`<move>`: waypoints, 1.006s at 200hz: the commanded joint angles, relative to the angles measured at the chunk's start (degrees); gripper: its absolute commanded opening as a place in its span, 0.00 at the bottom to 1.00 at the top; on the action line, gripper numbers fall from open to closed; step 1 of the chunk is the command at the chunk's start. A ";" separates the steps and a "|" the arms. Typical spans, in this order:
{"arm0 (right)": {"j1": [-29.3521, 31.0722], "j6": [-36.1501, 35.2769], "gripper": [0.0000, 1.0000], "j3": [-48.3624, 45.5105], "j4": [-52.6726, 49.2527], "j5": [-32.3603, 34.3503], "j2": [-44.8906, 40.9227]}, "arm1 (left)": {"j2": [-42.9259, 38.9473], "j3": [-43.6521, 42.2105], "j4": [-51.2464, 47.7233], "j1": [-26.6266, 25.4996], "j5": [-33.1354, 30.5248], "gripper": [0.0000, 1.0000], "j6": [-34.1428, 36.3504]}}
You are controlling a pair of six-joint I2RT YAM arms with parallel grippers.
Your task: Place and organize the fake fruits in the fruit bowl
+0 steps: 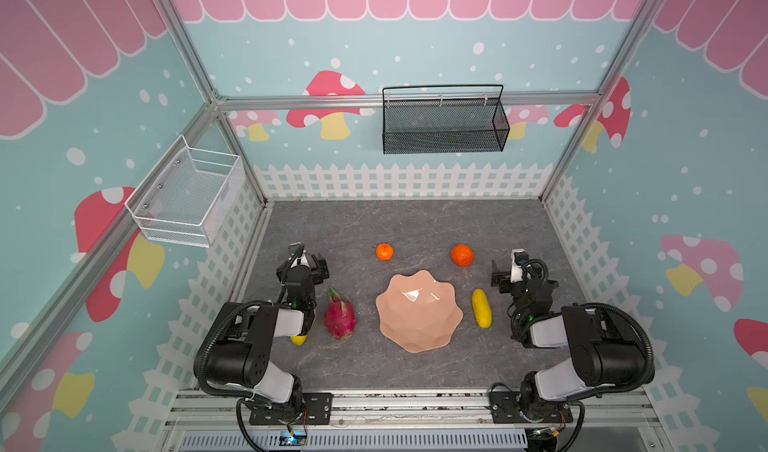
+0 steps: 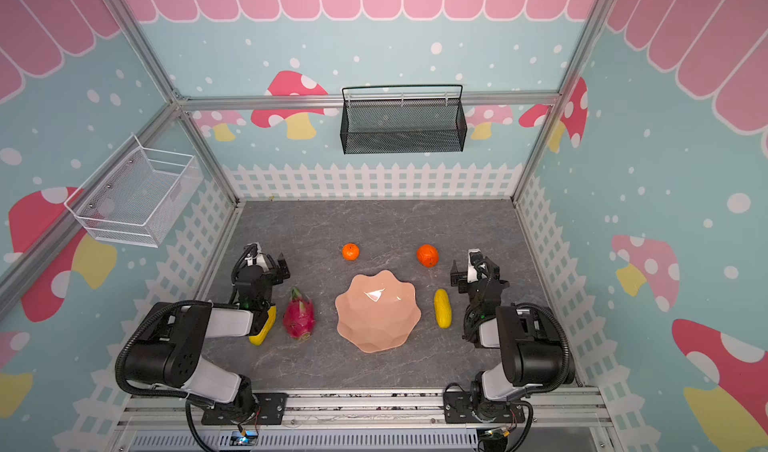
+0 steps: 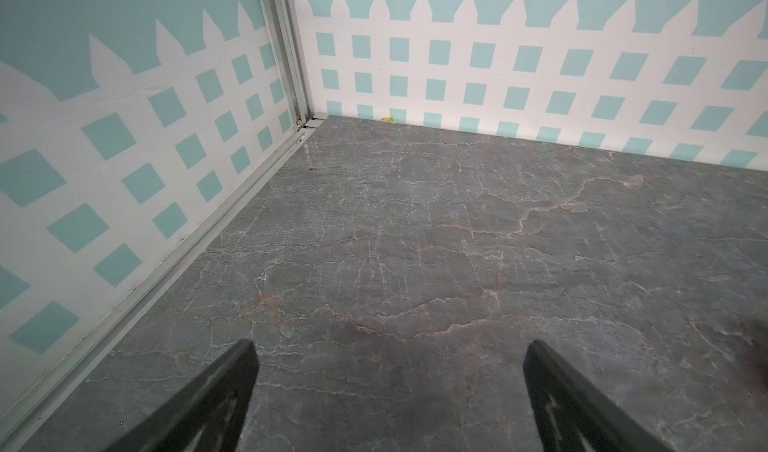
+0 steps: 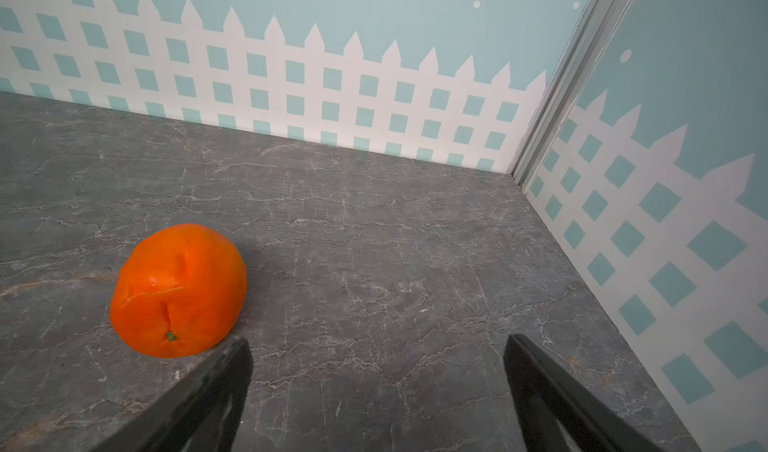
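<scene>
bowl: the fruit bowl (image 1: 417, 325) sits upright mid-table with nothing in it; all five fruits are out on the table (image 1: 415, 221) around it, so I'd say the job hasn't really begun

right gripper: the right gripper (image 4: 378, 342) has its jaws spread wide; only bare marble in the gap

left gripper: the left gripper (image 3: 392, 346) is the same deal, jaws wide apart and holding nothing; its wrist view shows just table and the fence corner

closest fruit: the dented orange (image 4: 178, 292) lies just beside one finger of the right gripper, outside the gap, on the side toward the table's middle; doesn't look like it's touching

how it'll handle: my guess is light hollow plastic; the skin is creased and caved in, so it probably gives under a squeeze; round and glossy too, so it could squirt out; I'd take it across the widest part, clear of the dents, and close gently

the rest: the other orange (image 1: 385, 251) is beyond the bowl, well apart from both grippers; the yellow fruit (image 1: 481, 308) lies between the bowl and the right arm, behind that gripper; the dragon fruit (image 1: 340, 315) is just beside the left arm, between it and the bowl; the second yellow fruit (image 2: 261, 333) is half hidden under the left arm

dragon fruit grip: looks the bulkiest; go across the fat middle, not the green tips
</scene>
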 commanded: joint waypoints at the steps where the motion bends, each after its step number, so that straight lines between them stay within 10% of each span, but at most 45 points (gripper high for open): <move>1: 0.79 -1.52 0.98 -0.43 2.64 0.98 0.00 | -0.02 1.02 0.97 0.23 0.59 1.00 1.06; 201: 1.76 -1.75 0.97 -4.02 5.02 3.80 -6.06 | -3.52 0.24 -0.13 -0.89 -1.40 0.91 1.88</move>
